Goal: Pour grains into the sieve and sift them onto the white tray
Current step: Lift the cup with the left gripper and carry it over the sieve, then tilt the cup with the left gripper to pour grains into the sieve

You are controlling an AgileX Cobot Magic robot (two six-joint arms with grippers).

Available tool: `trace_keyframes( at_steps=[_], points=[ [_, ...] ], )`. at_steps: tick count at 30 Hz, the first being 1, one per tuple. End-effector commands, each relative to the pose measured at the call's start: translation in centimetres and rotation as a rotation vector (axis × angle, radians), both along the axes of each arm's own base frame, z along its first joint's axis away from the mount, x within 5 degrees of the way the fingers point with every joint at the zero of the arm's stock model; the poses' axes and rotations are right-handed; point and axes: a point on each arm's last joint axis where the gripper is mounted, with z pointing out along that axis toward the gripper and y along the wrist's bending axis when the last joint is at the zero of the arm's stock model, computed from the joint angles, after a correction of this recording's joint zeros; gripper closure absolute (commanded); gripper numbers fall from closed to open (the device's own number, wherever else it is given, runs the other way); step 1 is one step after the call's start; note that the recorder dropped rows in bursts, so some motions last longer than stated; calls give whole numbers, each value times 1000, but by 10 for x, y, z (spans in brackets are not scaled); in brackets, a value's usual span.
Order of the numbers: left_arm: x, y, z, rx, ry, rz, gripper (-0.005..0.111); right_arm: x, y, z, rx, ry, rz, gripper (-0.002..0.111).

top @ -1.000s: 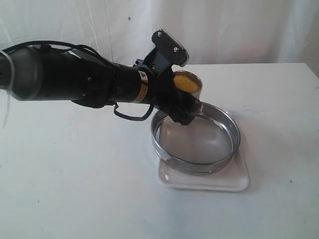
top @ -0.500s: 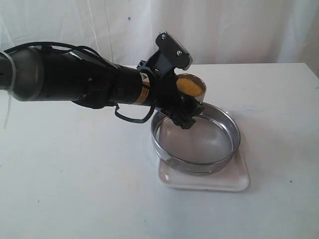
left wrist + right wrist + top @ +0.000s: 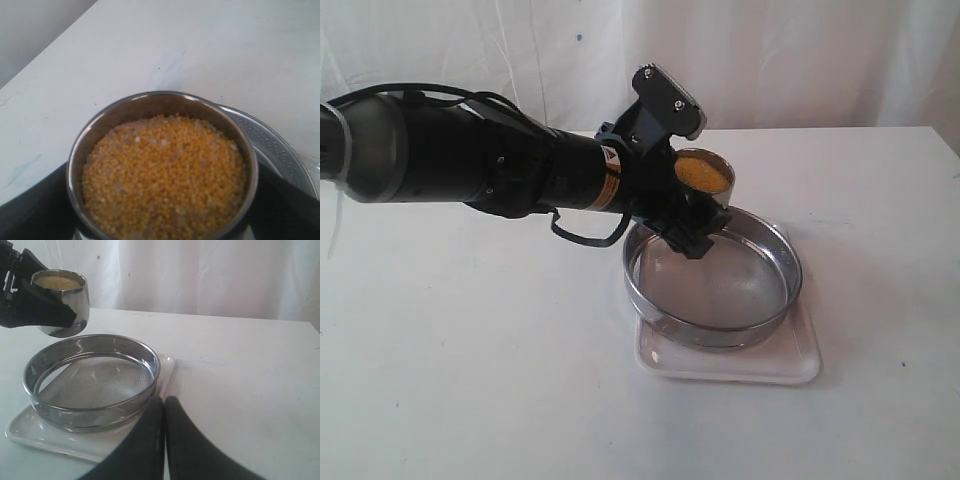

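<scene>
My left gripper (image 3: 695, 215) is shut on a small steel cup (image 3: 705, 185) and holds it in the air over the far left rim of the sieve (image 3: 715, 272). The cup (image 3: 160, 165) is full of golden-yellow grains (image 3: 165, 180) with paler bits; it tilts toward the sieve. The sieve (image 3: 92, 377) holds nothing on its mesh and sits on the white tray (image 3: 790, 362). My right gripper (image 3: 164, 401) is shut on nothing, high beside the tray (image 3: 50, 437); it does not show in the exterior view. From the right wrist view the cup (image 3: 65, 300) hangs above the sieve's far edge.
A white tabletop (image 3: 470, 380) spreads around the tray, with a white curtain (image 3: 800, 60) behind it. My black left arm (image 3: 470, 160) reaches across from the left at about cup height.
The cup has been tipped slightly toward the sieve over the last second; between half a second ago and now it hardly moved. No grains have left it.
</scene>
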Motion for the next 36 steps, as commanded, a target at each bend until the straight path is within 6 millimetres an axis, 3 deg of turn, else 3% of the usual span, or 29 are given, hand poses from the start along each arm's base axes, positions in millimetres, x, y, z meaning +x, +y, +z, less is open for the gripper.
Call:
trace_keyframes(
  at_steps=[1, 11, 27, 36],
  points=[
    [-3, -4, 8, -25, -4, -20, 107, 0, 0, 0, 4, -14, 3, 108],
    [-4, -7, 11, -4, -86, -77, 107, 0, 0, 0, 4, -14, 3, 108],
    [-6, -8, 7, -47, -30, -46, 107, 0, 0, 0, 4, -14, 3, 108],
    [-19, -10, -15, -3, -46, 66, 107, 0, 0, 0, 4, -14, 3, 108]
  ],
)
